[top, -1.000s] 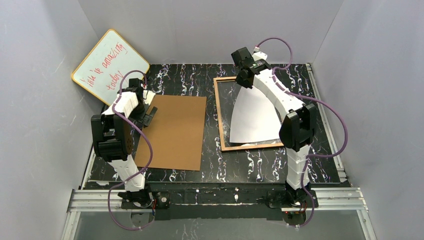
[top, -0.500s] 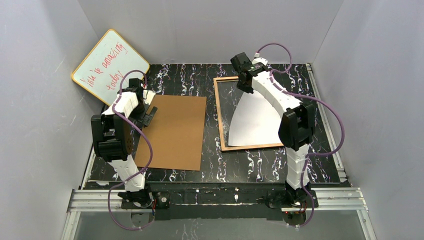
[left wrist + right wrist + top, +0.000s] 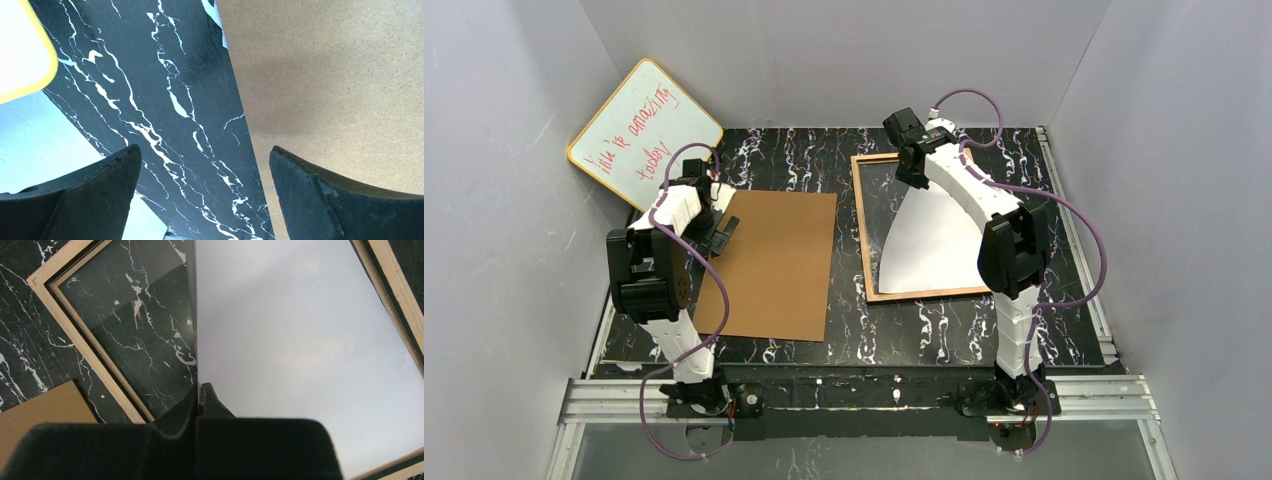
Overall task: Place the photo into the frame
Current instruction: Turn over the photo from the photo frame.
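My right hand (image 3: 200,394) is clamped on the 11 o'clock corner of the photo (image 3: 934,240). The sheet lies white back up, curving over the frame (image 3: 863,235), its 6 o'clock edge inside. My left hand (image 3: 205,165) hangs spread wide at the 9 o'clock edge of the backing panel (image 3: 779,265).

From where I stand, the right arm (image 3: 969,190) covers the right rail of the frame (image 3: 924,293) and part of the photo (image 3: 929,245), whose printed face lies unseen underneath. The left wrist view crops the whiteboard (image 3: 15,40).

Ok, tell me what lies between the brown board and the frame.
Between board and frame, only a bare strip of table, clear in the top view.
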`<state>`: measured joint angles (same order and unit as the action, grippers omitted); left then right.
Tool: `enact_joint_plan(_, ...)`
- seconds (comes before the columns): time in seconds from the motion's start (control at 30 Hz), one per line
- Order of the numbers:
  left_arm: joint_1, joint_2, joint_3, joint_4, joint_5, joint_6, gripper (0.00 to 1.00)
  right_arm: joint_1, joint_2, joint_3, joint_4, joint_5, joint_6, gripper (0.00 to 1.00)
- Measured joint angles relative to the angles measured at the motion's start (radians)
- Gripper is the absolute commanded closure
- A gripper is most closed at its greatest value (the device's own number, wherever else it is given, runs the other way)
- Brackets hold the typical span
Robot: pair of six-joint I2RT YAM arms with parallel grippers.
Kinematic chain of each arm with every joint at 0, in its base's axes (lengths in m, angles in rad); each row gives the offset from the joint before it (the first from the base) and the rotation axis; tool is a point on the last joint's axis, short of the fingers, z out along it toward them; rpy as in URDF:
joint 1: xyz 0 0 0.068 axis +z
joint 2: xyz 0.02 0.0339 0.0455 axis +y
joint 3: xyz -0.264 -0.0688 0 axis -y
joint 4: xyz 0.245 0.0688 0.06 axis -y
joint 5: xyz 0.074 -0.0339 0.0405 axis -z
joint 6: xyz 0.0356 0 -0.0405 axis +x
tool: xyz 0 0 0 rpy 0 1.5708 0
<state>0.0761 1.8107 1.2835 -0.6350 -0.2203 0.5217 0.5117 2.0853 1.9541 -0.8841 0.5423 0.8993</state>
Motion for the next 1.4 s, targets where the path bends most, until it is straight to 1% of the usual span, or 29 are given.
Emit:
enact_joint_plan(0.33, 0.0, 0.0, -0.002, -0.001, 0.0, 0.003, 0.02, 0.009, 0.005, -0.003, 0.084, -0.037, -0.095, 0.99)
enact_joint_plan(0.47, 0.0, 0.0, -0.002, -0.001, 0.0, 0.006, 0.02, 0.018, 0.005, -0.04, 0.14, -0.056, -0.114, 0.99)
enact_joint_plan(0.63, 0.0, 0.0, -0.002, -0.001, 0.0, 0.007, 0.02, 0.021, 0.008, -0.054, 0.158, -0.074, -0.117, 0.99)
enact_joint_plan(0.67, 0.0, 0.0, -0.002, -0.001, 0.0, 0.008, 0.02, 0.021, 0.01, -0.054, 0.161, -0.08, -0.119, 0.89)
enact_joint_plan(0.73, 0.0, 0.0, -0.002, -0.002, 0.0, 0.009, 0.02, 0.021, 0.014, -0.054, 0.173, -0.102, -0.127, 0.57)
enact_joint_plan(0.77, 0.0, 0.0, -0.002, -0.001, 0.0, 0.01, 0.02, 0.019, 0.018, -0.053, 0.18, -0.117, -0.134, 0.44)
enact_joint_plan(0.83, 0.0, 0.0, -0.002, -0.002, 0.0, 0.01, 0.02, 0.019, 0.03, -0.052, 0.183, -0.145, -0.151, 0.29)
enact_joint_plan(0.87, 0.0, 0.0, -0.002, -0.002, 0.0, 0.01, 0.02, 0.019, 0.036, -0.052, 0.183, -0.157, -0.16, 0.25)
enact_joint_plan(0.93, 0.0, 0.0, -0.002, -0.002, 0.0, 0.011, 0.02, 0.019, 0.047, -0.052, 0.182, -0.172, -0.173, 0.23)
enact_joint_plan(0.97, 0.0, 0.0, -0.002, -0.002, 0.0, 0.013, 0.02, 0.019, 0.05, -0.053, 0.182, -0.178, -0.177, 0.21)
enact_joint_plan(1.0, 0.0, 0.0, -0.002, -0.002, 0.0, 0.014, 0.02, 0.02, 0.05, -0.053, 0.182, -0.183, -0.179, 0.16)
enact_joint_plan(1.03, 0.0, 0.0, -0.002, -0.002, 0.0, 0.014, 0.02, 0.02, 0.05, -0.053, 0.183, -0.187, -0.181, 0.07)
enact_joint_plan(1.07, 0.0, 0.0, -0.002, -0.002, 0.0, 0.016, 0.02, 0.021, 0.049, -0.053, 0.188, -0.19, -0.182, 0.02)
enact_joint_plan(1.4, 0.0, 0.0, -0.002, -0.002, 0.0, 0.018, 0.02, 0.021, 0.049, -0.053, 0.207, -0.25, -0.198, 0.01)
